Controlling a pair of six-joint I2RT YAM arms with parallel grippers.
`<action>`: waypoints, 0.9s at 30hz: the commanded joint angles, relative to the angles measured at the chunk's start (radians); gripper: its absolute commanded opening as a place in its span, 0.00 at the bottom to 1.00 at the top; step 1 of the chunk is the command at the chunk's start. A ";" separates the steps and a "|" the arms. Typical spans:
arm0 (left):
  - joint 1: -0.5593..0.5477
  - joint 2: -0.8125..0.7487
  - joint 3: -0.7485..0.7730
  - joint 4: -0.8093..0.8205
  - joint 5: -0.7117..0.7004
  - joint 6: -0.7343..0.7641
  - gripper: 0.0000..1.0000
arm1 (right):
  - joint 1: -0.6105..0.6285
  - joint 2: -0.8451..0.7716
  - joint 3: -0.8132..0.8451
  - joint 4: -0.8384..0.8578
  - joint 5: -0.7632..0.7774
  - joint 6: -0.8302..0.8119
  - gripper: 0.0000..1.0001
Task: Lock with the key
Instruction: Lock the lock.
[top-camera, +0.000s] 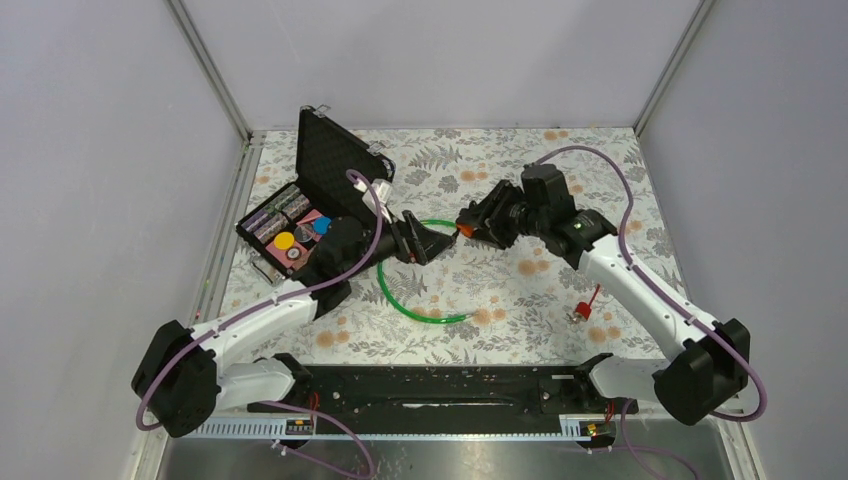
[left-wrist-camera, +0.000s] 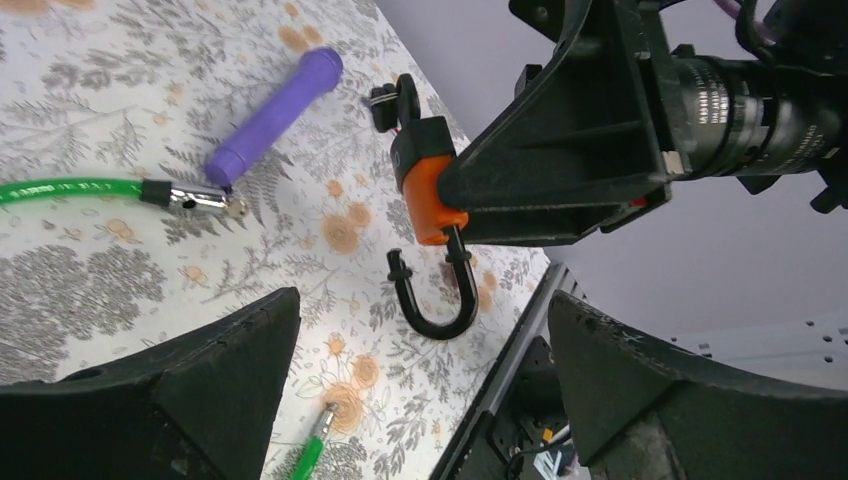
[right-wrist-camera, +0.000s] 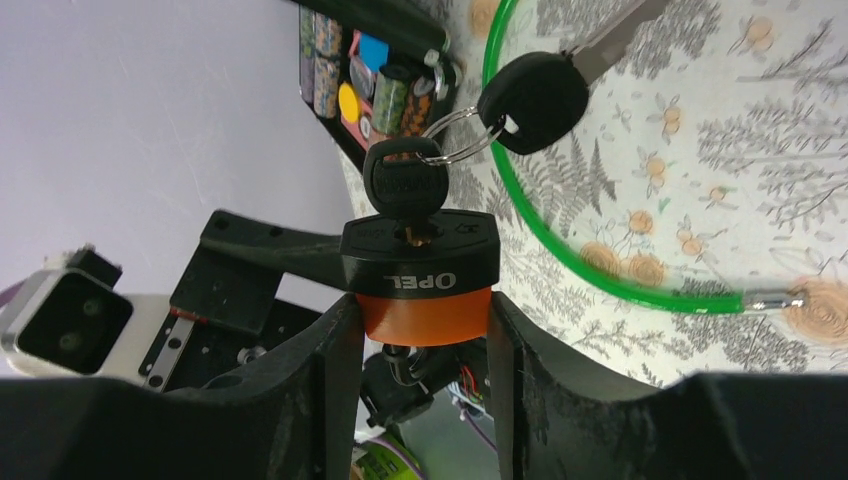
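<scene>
My right gripper (top-camera: 468, 226) is shut on an orange padlock (top-camera: 462, 228) with a black top and holds it above the table. In the right wrist view the padlock (right-wrist-camera: 425, 300) sits between my fingers. A black key (right-wrist-camera: 405, 185) is in its keyhole, and a second key (right-wrist-camera: 530, 95) hangs from the ring. In the left wrist view the padlock (left-wrist-camera: 430, 190) shows its black shackle (left-wrist-camera: 440, 305) with one end free. My left gripper (top-camera: 432, 243) is open and empty just left of the padlock, with its jaws spread wide (left-wrist-camera: 425, 380).
A green cable loop (top-camera: 420, 295) lies on the flowered table under both grippers, its metal end (left-wrist-camera: 200, 200) next to a purple cylinder (left-wrist-camera: 275, 115). An open black case (top-camera: 300, 215) of small items stands at the left. A small red piece (top-camera: 585, 305) lies at the right.
</scene>
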 joint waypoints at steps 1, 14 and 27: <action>-0.056 -0.022 -0.042 0.108 -0.059 -0.011 0.91 | 0.081 -0.062 -0.021 0.042 0.052 0.040 0.32; -0.176 -0.030 -0.167 0.245 -0.243 -0.101 0.78 | 0.205 -0.209 -0.175 0.074 0.219 0.171 0.33; -0.244 0.068 -0.117 0.316 -0.357 -0.109 0.73 | 0.211 -0.185 -0.190 0.071 0.169 0.233 0.35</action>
